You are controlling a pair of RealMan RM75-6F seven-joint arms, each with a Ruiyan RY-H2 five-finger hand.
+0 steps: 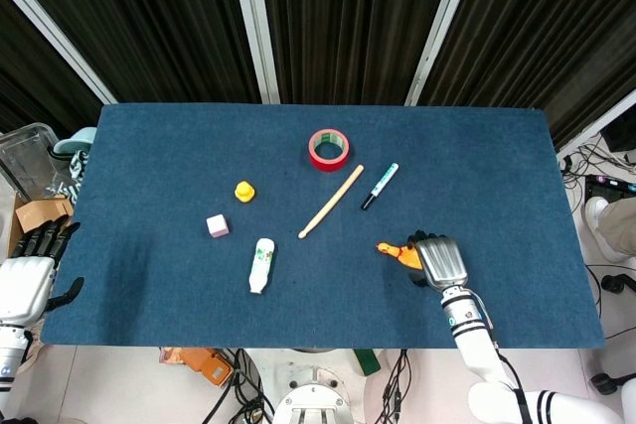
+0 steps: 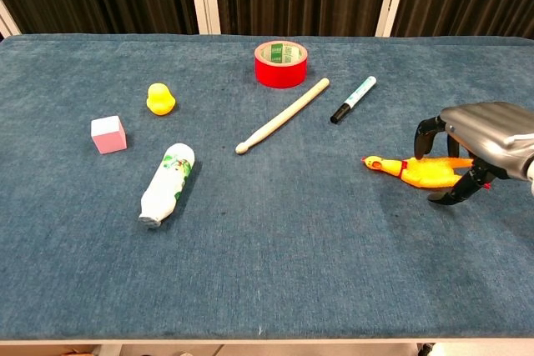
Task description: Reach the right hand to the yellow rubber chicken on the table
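Right hand arches over the yellow rubber chicken's tail end, fingers spread and curved either side, not clamped; reach looks nearly complete, contact unclear.

Yellow rubber chicken flat on table; head pointing left
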